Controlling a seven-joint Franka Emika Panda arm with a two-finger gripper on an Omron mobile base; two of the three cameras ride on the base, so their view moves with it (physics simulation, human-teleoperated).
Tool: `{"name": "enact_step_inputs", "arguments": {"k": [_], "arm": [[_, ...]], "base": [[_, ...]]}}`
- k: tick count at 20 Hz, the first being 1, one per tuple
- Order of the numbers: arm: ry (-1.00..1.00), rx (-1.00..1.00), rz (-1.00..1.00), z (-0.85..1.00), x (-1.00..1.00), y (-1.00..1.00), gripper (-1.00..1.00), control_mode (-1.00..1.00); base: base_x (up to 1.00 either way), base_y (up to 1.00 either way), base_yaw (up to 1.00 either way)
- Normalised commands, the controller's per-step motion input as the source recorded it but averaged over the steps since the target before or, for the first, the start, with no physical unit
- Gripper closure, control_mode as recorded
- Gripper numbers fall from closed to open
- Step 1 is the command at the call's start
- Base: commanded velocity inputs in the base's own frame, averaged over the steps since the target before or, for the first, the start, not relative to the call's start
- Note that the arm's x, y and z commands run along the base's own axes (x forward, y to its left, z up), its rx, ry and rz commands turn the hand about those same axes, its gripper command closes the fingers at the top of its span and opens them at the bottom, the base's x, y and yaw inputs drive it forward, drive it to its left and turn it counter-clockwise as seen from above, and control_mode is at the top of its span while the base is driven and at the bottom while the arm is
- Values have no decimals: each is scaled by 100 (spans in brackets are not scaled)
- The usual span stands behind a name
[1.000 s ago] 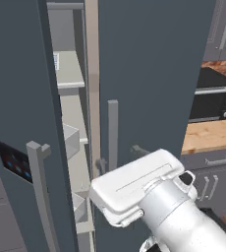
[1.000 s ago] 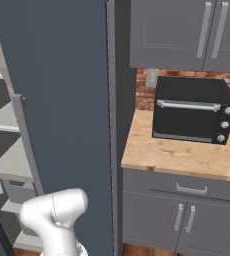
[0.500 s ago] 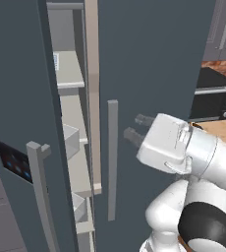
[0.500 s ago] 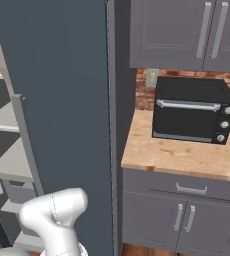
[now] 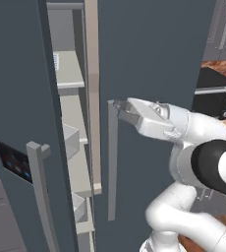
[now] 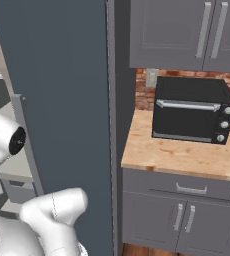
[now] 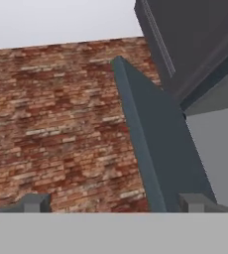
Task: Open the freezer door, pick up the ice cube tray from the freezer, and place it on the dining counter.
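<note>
The freezer door [image 5: 16,128] stands ajar at left; the end effector [image 5: 119,109], jaws wide and empty, sits right of it, at the plain door's handle [image 5: 112,162].

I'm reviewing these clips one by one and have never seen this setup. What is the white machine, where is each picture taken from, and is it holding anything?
All three pictures are computer-rendered. The white machine is a robot arm on a driving base. Two cameras ride on that base behind the arm, one to its left and one to its right; the third sits on the hand and looks along the tool.

In the left picture, the freezer door with the lit panel is open, showing grey shelves. The open tool holds nothing and sits by the top of the grey handle on the plain door. The right picture shows a black oven on a wooden counter. The hand picture shows a brick wall.
</note>
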Motion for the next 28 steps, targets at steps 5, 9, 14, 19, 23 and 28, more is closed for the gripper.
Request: {"name": "enact_step_inputs", "arguments": {"k": [5, 9, 14, 19, 23, 28], "arm": [[0, -2, 14, 0, 23, 34, -100, -100], [0, -8, 5, 0, 7, 35, -100, -100], [0, -6, 5, 6, 2, 7, -100, -100], [1, -3, 9, 17, 2, -5, -100, -100], [0, -2, 5, 4, 23, 0, -100, -100], [0, -5, 3, 0, 21, 0, -100, -100]], "base": [[0, 0, 0], [0, 0, 0], [0, 0, 0], [0, 0, 0], [0, 0, 0], [0, 0, 0]]}}
